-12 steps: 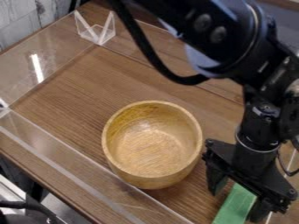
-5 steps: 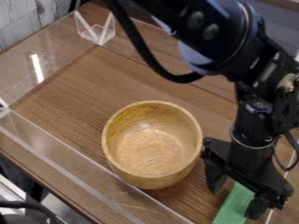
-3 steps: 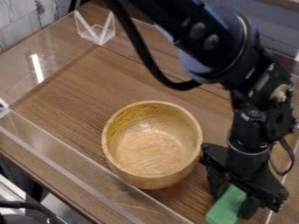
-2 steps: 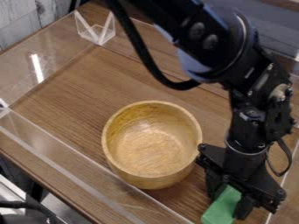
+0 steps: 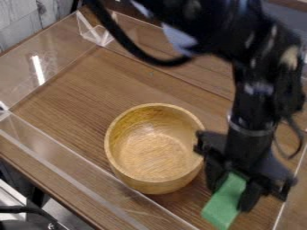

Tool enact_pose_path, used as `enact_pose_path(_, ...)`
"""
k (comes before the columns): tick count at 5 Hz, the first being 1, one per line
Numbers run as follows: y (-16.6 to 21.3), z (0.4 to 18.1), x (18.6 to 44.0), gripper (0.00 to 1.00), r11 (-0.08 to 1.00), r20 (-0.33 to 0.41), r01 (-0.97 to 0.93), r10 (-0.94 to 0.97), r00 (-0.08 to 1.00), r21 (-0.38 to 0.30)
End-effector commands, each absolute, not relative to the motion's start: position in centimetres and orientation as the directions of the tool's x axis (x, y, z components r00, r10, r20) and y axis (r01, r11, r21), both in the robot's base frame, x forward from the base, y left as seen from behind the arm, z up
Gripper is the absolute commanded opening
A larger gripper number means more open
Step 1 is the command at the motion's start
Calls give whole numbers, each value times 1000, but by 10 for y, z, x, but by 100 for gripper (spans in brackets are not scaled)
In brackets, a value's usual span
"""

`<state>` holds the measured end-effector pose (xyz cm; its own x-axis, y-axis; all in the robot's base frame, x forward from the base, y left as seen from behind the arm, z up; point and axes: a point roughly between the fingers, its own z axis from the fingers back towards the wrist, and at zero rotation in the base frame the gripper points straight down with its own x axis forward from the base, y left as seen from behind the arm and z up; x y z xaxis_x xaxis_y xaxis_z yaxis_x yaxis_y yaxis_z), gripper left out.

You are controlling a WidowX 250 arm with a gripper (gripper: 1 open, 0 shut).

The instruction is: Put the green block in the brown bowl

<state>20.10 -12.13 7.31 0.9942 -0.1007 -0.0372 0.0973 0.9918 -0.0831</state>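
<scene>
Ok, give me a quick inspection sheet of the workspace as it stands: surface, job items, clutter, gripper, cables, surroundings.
Surface: wooden tabletop with a clear plastic barrier along its near edge.
Green block: held in the gripper at the lower right, lifted, tilted, not in the bowl yet.
Brown bowl: upright, empty, left of the block.
Clutter: small clear plastic stand at the far corner.
Gripper: pointing down, shut on the green block; image blurred there.
Cables: black cables run along the arm above the table.
Surroundings: pale wall behind the table at the upper left; nothing else clear.
</scene>
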Motion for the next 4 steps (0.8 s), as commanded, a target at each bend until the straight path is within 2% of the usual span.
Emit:
enact_pose_path(1, -111, 137, 214, 0, 994, 43, 39, -35, 998, -102)
enact_pose_path(2, -86, 187, 223, 0, 994, 85, -49, 58, 995, -103)
enact_pose_path(3, -54, 221, 230, 0, 991, 116, -88, 99, 988, -102)
enact_pose_path(4, -65, 213, 240, 0, 991, 134, -86, 100, 986, -102)
